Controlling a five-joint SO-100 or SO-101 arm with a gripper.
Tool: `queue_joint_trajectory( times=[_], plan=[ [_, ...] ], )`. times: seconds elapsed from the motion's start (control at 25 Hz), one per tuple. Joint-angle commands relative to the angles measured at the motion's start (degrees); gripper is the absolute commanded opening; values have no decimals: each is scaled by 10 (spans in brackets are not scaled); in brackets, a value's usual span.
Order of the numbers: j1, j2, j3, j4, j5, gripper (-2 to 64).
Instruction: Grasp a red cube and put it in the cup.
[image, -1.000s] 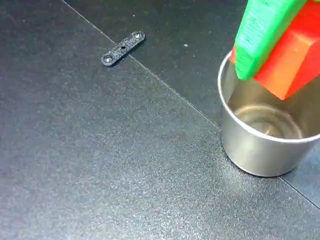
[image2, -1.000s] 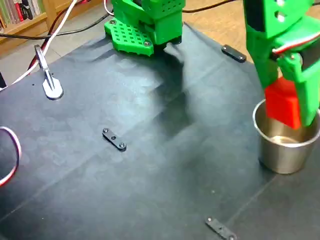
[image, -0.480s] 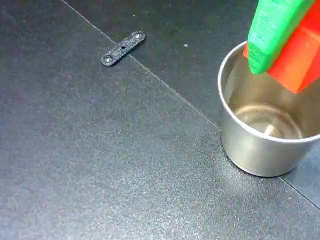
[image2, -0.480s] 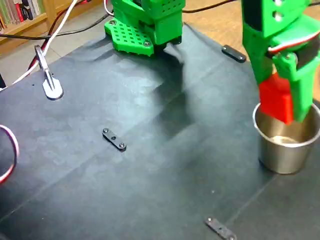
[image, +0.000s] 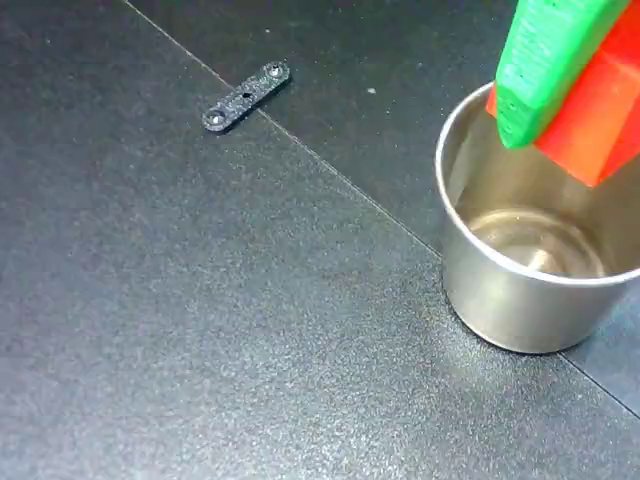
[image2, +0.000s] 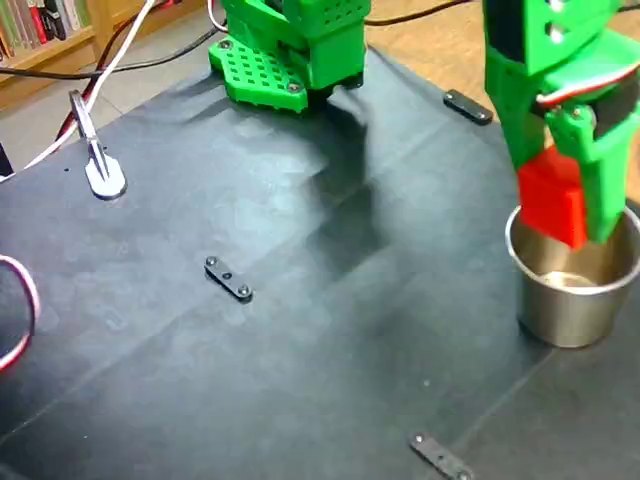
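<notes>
The red cube (image: 603, 120) (image2: 552, 202) hangs just above the mouth of the shiny steel cup (image: 520, 290) (image2: 572, 295), tilted, its lower corner level with the rim. My green gripper (image: 560, 110) (image2: 575, 215) is shut on the red cube; one green finger (image: 545, 60) covers the cube's left side in a fixed view. The cup stands upright on the black mat, and its reflective inside holds nothing. The second finger is out of frame in that close view.
Small black perforated strips lie on the mat (image: 246, 96) (image2: 228, 278) (image2: 440, 458) (image2: 467, 106). The arm's green base (image2: 290, 50) stands at the back. A metal clip (image2: 98, 160) and cables (image2: 25, 300) sit at the left.
The gripper rose a little with the red cube, from dipping into the cup's mouth to hanging at rim height. Since half a second ago nothing has visibly moved.
</notes>
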Motion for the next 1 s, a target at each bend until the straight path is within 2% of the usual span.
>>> queue_joint_trajectory(
  times=[0.0,0.36,0.72,0.96],
  plan=[
    [-4,14,-9,-1,1,-1],
    [-6,14,-6,-1,-5,9],
    [-33,13,-5,0,-5,227],
    [-38,13,-8,0,-4,249]
  ],
)
